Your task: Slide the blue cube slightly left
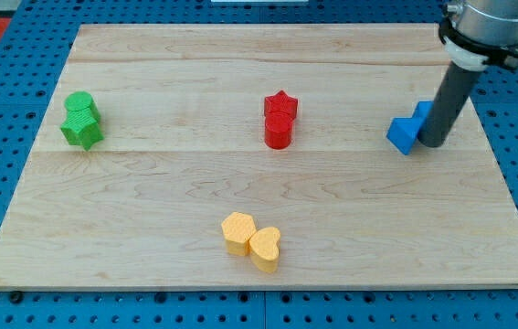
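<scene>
In the camera view, the straight dark rod is seen coming down from the view's top right, and my tip (431, 144) is planted on the pale wooden board (149, 228) just to the view's right of the blue cube-like block (405, 134), touching it or very nearly so; part of the blue block is hidden behind the rod. The rod has no jaws, so nothing is spread, pressed together or pinched; it can only push. The blue block lies near the board's right edge, right beside a blue triangular one. The step in hand is judged to be the push itself: the tip is best kept level with the block's middle and driven straight toward the view's left, briefly, so that the block is not spun or overshot. No containers are shown. Elsewhere, two red blocks (279, 119) stand touching at centre, two green blocks (82, 120) at left, and two yellow blocks, a hexagon and a heart, toward the bottom.
</scene>
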